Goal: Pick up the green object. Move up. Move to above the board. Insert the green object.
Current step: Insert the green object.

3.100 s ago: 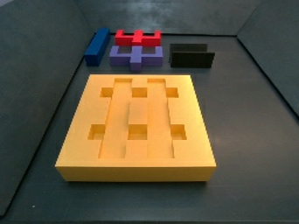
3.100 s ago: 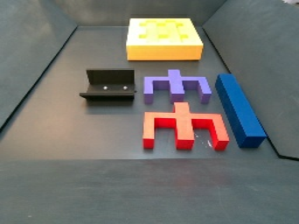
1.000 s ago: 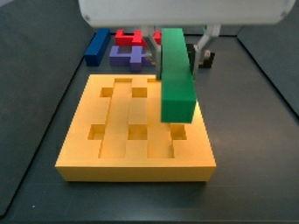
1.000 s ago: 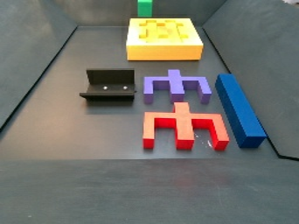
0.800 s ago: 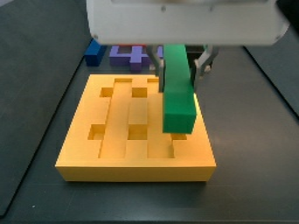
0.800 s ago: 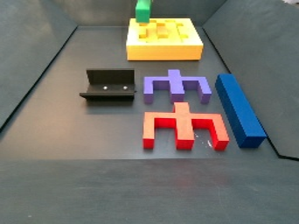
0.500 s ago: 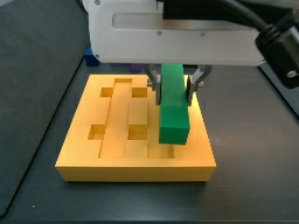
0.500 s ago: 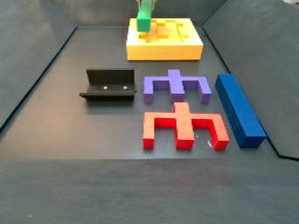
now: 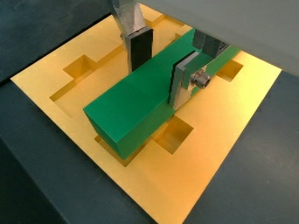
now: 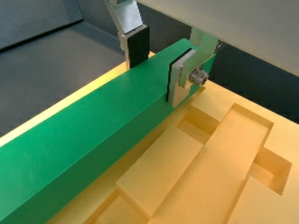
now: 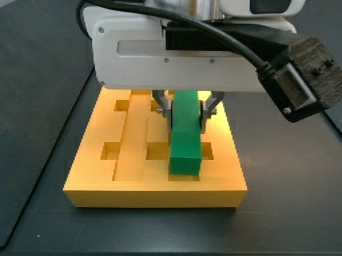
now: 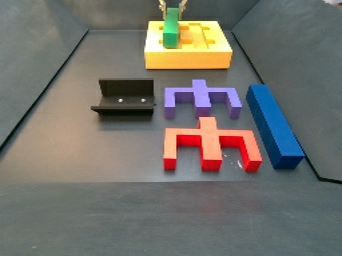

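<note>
your two-finger gripper clamps the long flat green bar above the thick yellow grooved board, jaws clenched on its sides.

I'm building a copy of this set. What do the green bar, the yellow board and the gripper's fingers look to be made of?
The green bar, clamped in the gripper above the board: probably matte plastic, with flat uniform colour and crisp edges. The yellow board: likely the same, smooth with no grain. The fingers: seemingly brushed metal, silvery, with dark, possibly rubber, pads.
</note>
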